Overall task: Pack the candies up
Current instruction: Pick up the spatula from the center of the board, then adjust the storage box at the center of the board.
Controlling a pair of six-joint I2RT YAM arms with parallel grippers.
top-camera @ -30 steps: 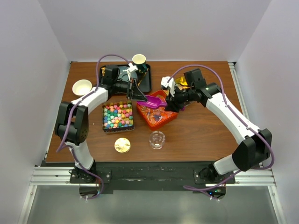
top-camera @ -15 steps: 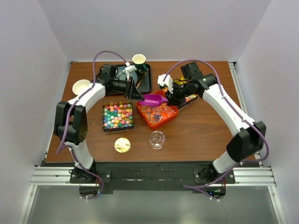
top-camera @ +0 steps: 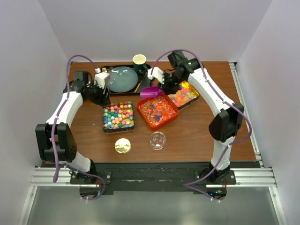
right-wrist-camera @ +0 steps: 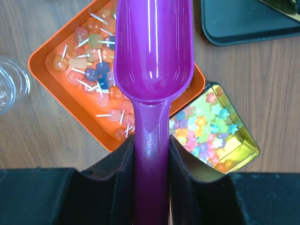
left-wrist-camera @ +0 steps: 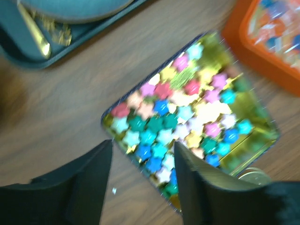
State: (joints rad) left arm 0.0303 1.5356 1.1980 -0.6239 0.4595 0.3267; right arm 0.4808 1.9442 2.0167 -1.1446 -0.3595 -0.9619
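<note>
Bare wood is seen along the near edge and right side of the table (top-camera: 211, 136), where only a clear jar (top-camera: 157, 139) and a gold lid (top-camera: 123, 146) are set, apart from each other. The far edge is occupied by a dark tray (top-camera: 143, 79). The candies (top-camera: 118, 115) are kept in three containers: bright stars in a gold tin (top-camera: 118, 131), stick-mounted pieces in an orange tray (top-camera: 144, 118), and pastel stars in a second tin (right-wrist-camera: 241, 157). The purple scoop (right-wrist-camera: 152, 51) (its bowl empty) is clamped by the handle in the right gripper (right-wrist-camera: 151, 145) above the orange tray. The left gripper (left-wrist-camera: 142, 145) is held spread and empty near the gold tin's far-left corner.
</note>
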